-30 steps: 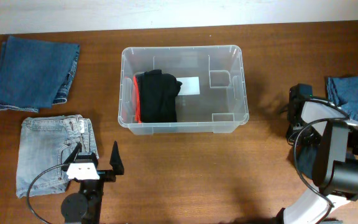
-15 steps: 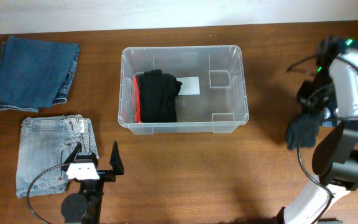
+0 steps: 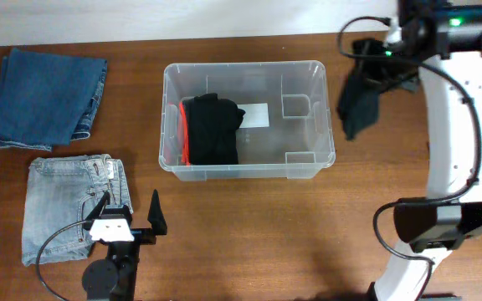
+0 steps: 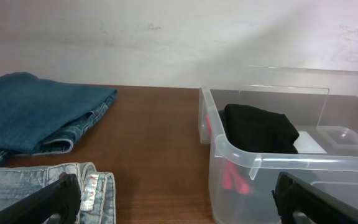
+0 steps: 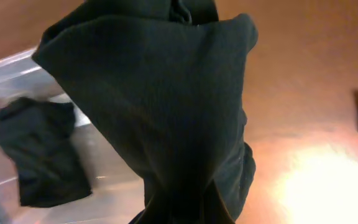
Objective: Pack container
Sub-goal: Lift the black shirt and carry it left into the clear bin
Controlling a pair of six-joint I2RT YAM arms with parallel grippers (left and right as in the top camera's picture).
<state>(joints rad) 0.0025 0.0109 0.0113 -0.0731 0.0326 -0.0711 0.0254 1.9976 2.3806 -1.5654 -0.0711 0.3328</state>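
Your right gripper (image 3: 381,58) is closed tight on a dark garment (image 3: 356,107). The garment hangs limp from it over the desk (image 3: 249,234), just beside the right end of the container (image 3: 249,171) and outside its rim. In the right wrist view the cloth fills most of the frame and hides the fingers, so you cannot see the grip itself there.

The container sits mid-desk toward the back, its long side running left to right. At its left end lies a black folded garment (image 3: 212,130) with a red edge showing along its left side. The white label (image 3: 255,114) on the base is just beside it.

Your left gripper (image 3: 132,216) is spread wide and holds nothing. It is low at the front left, next to the pale jeans (image 3: 61,209). The folded dark blue jeans (image 3: 48,96) lie behind those.
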